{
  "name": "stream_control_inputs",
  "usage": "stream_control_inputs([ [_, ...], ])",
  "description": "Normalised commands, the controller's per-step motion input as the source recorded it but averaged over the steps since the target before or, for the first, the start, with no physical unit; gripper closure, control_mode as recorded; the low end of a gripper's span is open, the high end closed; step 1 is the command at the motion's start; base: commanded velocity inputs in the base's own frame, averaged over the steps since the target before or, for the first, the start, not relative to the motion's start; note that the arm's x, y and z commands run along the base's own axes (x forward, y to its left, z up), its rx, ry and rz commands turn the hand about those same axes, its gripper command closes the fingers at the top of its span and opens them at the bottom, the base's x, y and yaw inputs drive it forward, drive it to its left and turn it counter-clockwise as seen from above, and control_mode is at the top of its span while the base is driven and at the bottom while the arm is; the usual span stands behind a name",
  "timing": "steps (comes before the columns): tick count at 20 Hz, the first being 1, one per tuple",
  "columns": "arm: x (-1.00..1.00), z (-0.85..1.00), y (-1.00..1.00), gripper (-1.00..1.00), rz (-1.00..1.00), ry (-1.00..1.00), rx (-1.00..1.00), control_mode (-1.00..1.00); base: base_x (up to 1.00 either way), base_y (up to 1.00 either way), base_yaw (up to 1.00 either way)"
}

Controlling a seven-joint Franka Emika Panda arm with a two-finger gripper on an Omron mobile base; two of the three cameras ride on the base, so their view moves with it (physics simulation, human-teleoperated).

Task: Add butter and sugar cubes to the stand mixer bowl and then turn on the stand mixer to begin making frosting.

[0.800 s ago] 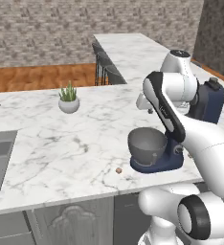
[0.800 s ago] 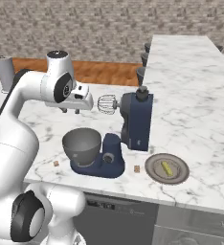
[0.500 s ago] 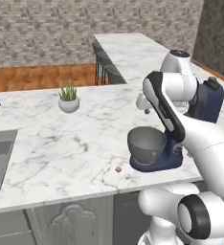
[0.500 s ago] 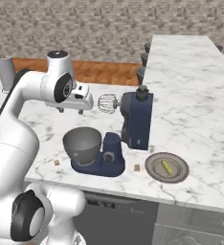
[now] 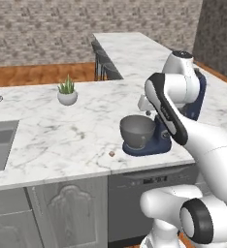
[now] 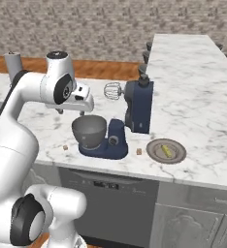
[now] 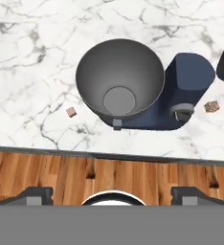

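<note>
A: Hand view: where's the stand mixer bowl (image 7: 119, 83)?

B: Right below the camera, seated on the stand mixer (image 7: 181, 91) base, on the marble table (image 7: 32, 57) near its front edge. It looks bare inside.

A: And the hand (image 7: 111, 194)?

B: Spread wide, nothing between the fingers; it hangs above the bowl.

A: Anything else nearby?

B: One small brown cube (image 7: 71, 112) lies on the table just beside the bowl, another cube (image 7: 210, 106) past the mixer's base. In the right base view a grey plate (image 6: 179, 153) with a yellow piece (image 6: 166, 151) sits beside the mixer.
</note>
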Motion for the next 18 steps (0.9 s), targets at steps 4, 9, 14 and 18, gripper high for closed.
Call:
stream_control_inputs([
  [4,0.00,0.00,0.00,-1.00,0.00,0.00,0.00,1.00,0.00,-0.61,0.00],
  [9,0.00,0.00,0.00,-1.00,0.00,0.00,0.00,1.00,0.01,-0.53,0.00],
  [14,0.00,0.00,-0.14,-1.00,0.00,0.00,0.01,-1.00,0.00,-0.07,0.00],
  [18,-0.34,0.00,0.41,-1.00,0.00,-0.05,-0.01,-1.00,0.00,0.00,0.00],
])
